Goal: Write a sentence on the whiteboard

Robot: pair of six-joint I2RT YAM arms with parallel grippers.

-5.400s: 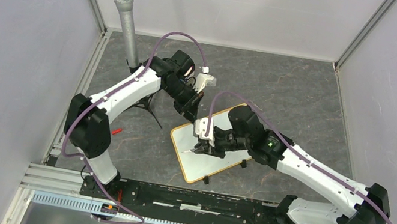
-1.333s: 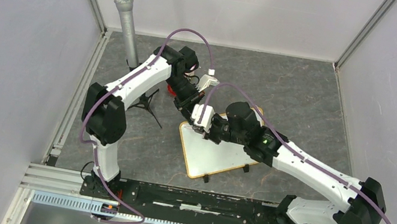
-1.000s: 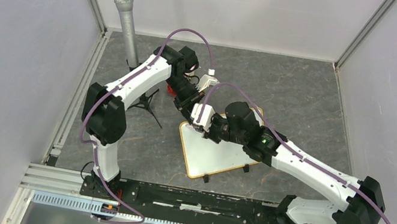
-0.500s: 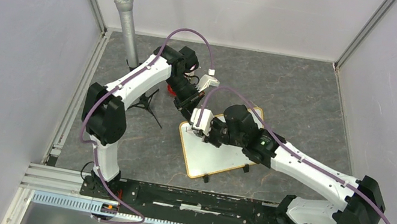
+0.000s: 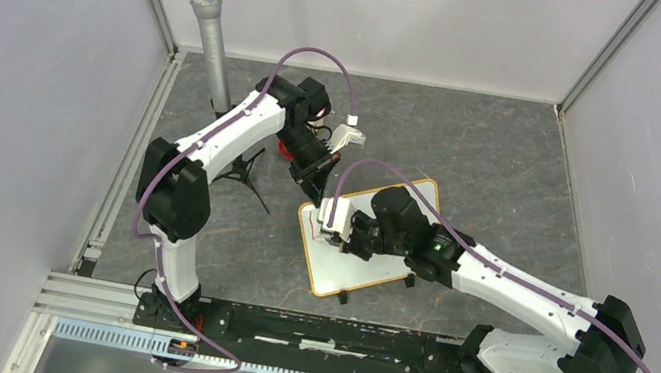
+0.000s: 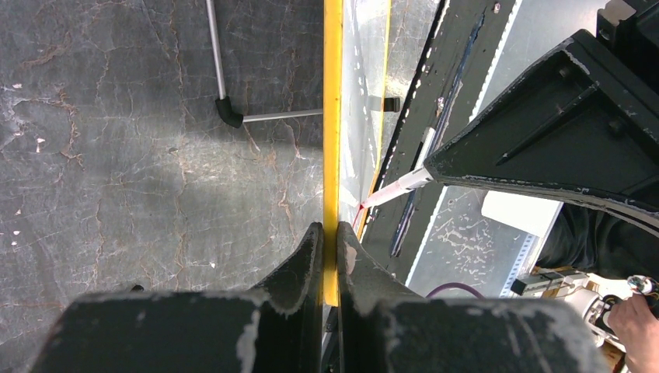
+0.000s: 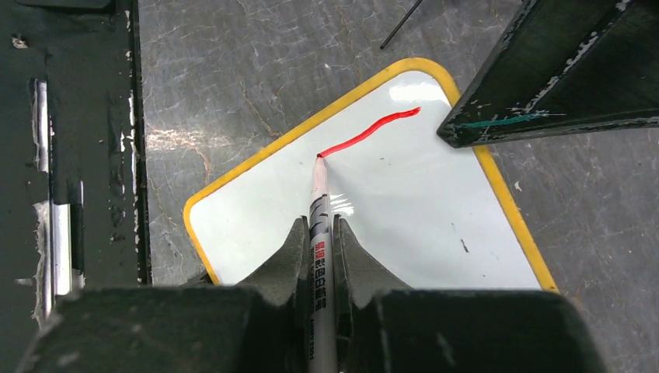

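The whiteboard (image 5: 368, 272), white with a yellowish frame, stands tilted on the grey table. My left gripper (image 5: 317, 184) is shut on its far-left edge; in the left wrist view the jaws (image 6: 330, 237) pinch the yellow frame (image 6: 332, 116). My right gripper (image 5: 337, 228) is shut on a white marker (image 7: 321, 225) with its red tip touching the board (image 7: 404, 217). Of the sentence, only one short curved red stroke (image 7: 365, 134) shows, ending at the marker tip. No words are readable. The marker tip also shows in the left wrist view (image 6: 388, 190).
A grey microphone-like cylinder (image 5: 212, 40) on a black tripod stands at the far left. The black arm-mount rail (image 5: 332, 334) runs along the near edge. Grey walls close in the left, right and back sides.
Over the last second my right gripper slid toward the near edge with the marker on the board. Since 5.4 s ago the board has turned and shifted, and the left arm moved with it.
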